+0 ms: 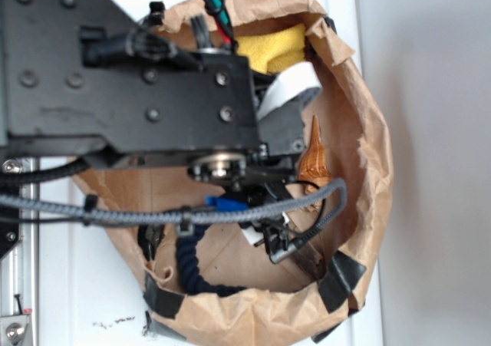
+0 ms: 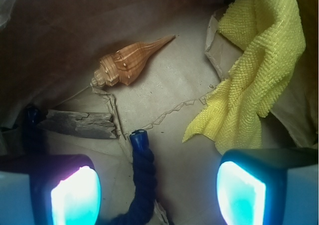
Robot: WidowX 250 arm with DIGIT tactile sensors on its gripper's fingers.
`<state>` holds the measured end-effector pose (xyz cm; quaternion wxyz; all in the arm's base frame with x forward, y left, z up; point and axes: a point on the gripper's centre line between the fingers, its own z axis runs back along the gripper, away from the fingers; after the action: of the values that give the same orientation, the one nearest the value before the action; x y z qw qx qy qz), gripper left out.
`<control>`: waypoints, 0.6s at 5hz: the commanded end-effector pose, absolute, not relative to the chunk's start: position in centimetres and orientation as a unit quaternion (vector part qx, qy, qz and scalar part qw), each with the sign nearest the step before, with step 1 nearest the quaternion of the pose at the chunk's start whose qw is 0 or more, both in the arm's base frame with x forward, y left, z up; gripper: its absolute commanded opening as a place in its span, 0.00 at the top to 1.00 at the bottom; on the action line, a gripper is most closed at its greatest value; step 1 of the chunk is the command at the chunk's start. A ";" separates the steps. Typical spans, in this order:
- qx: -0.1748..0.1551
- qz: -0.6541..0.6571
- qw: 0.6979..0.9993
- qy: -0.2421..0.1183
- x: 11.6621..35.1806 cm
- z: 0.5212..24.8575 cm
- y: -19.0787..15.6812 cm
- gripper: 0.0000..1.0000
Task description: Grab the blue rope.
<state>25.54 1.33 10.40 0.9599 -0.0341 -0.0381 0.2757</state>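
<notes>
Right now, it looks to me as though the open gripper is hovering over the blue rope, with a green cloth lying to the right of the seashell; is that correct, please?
Not quite: the cloth is yellow, not green, as the wrist view shows. The rest holds: the gripper is open over the blue rope, and the cloth lies to the right of the seashell.

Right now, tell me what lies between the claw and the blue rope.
Nothing. In the wrist view the blue rope runs up between the open claw's two fingers, its capped end just ahead, with a piece of driftwood just left of it.
</notes>
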 end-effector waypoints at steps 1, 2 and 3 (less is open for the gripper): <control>-0.021 0.267 0.961 -0.070 25.6 8.6 1.4 0.00; -0.004 0.215 0.975 -0.062 25.4 6.3 -0.2 0.00; -0.023 0.175 0.983 -0.046 24.6 5.6 -1.2 0.00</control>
<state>24.06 -1.84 4.54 0.9829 -0.0180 -0.0257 0.1816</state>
